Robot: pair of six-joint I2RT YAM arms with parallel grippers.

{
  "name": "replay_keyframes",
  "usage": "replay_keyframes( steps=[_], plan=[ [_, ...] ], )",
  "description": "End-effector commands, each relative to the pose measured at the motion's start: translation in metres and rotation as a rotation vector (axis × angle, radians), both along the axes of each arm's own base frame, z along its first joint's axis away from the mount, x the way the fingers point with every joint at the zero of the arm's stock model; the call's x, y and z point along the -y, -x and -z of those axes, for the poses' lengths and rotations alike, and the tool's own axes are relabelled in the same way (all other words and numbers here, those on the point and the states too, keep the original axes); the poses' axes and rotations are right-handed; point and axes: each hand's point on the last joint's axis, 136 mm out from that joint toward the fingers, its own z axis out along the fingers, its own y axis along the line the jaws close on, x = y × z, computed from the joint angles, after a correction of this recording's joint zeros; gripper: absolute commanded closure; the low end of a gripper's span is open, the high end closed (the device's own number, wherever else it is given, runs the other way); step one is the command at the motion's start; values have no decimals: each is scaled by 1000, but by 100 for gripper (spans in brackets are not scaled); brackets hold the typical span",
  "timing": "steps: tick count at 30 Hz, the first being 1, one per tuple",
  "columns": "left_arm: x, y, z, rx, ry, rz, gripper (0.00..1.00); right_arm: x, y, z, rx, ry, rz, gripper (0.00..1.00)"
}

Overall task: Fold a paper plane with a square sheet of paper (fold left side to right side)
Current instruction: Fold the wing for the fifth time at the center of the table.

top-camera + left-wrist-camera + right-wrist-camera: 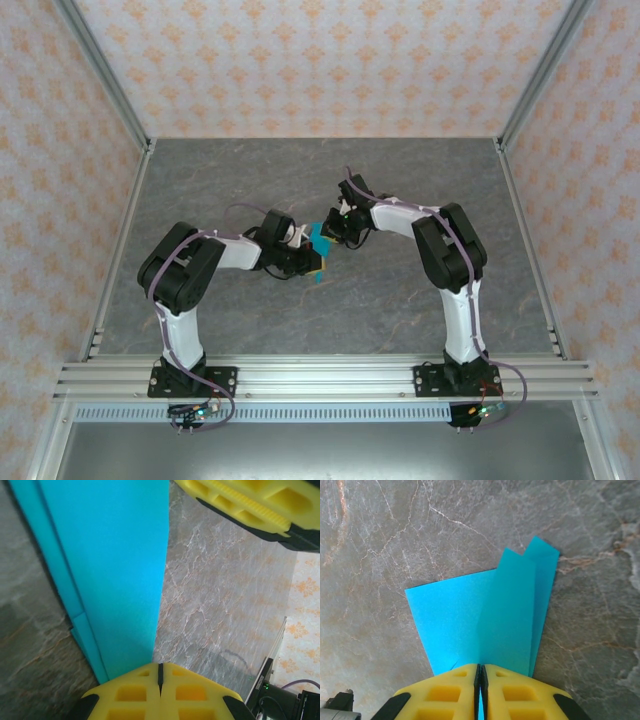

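- Lying beneath the two arms on the middle of the desk [400, 190]: sheet of paper [319, 250], bright cyan, already in layers, with stepped edges at its free end in the right wrist view.
- Fully shut on top of one end of it: left tool [160, 672], fingertips meeting, paper running out from under one finger.
- Closed to a thin slit on another edge: right tool [480, 672], paper lying flat beneath, seen through that slit.
- From above, covered on the left and nearer side by the left tool, and on the right and farther side by the right tool, the two close together.
- The paper rests on the desk.
- Probably mid-fold, with the left side due to go over onto the right side.
- Make one tool the anchor and carry the other across in a low, even arc, to stop the thin sheet from bowing or twisting.
- Line up the moving edge with the edge beneath before pressing anything flat, since a skewed crease here would likely spoil the symmetry of the plane.
- With the paper on the desk, run the crease from one end to the other, not from the middle outward.
- Avoid pulling the tools apart, as paper this thin could tear or slip out of a pinch.
- Release only once the layers lie flat.
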Motion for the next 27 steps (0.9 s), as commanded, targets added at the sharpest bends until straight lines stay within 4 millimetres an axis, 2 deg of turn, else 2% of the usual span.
replay_keyframes(
  steps=[1,5,13,16,23,27],
  plan=[
    [-15,23,17,-82,-79,-6,100,24,19,40,-106,141,10,85],
    [-14,25,6,-68,-62,3,98,26,20,45,-116,157,6,85],
    [-8,19,-42,15,8,1,93,28,21,48,-125,172,-1,85],
    [-5,16,-54,28,19,10,93,28,23,49,-129,174,-3,85],
    [3,18,-45,-21,37,43,92,28,23,50,-132,177,-6,85],
    [14,24,-37,-47,45,85,91,28,23,52,-134,178,-9,85]
  ],
)
